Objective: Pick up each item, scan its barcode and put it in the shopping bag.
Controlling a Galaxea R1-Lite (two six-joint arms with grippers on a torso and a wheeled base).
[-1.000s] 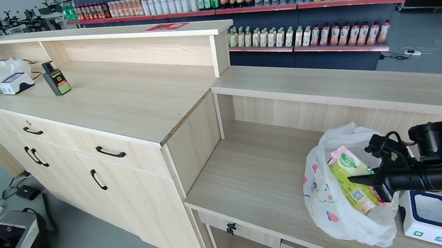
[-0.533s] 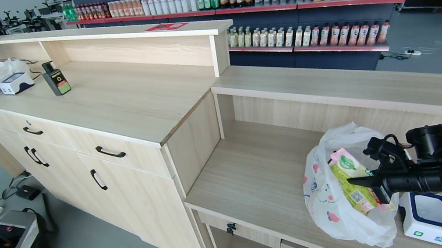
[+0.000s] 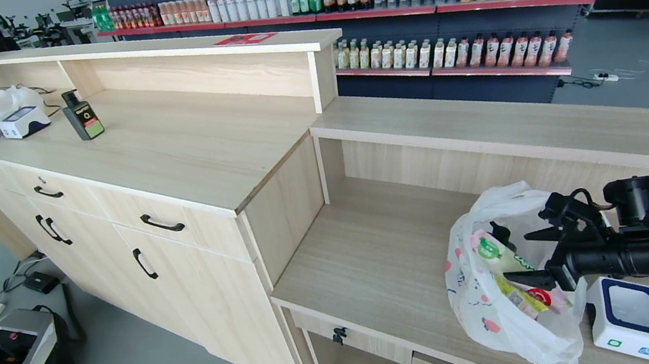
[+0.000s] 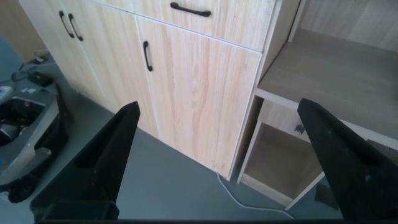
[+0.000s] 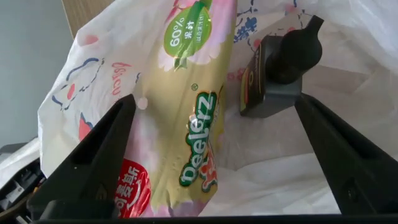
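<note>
Right gripper, fingers spread and empty, hovers at the shopping bag's mouth; the juice pouch leans inside, apparently bagged.

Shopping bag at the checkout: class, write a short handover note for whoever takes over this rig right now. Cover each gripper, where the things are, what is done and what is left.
Right gripper: open at the mouth of the shopping bag, gripping nothing.
Left gripper: open and empty, held high by the cabinet.
Things: the yellow-green snack pack and a black item lie inside the bag. The bag sits on the lower counter, with the scanner beside it.
Done: both items are bagged.
Left: probably draw the right arm clear. I cannot tell whether more items wait.
</note>
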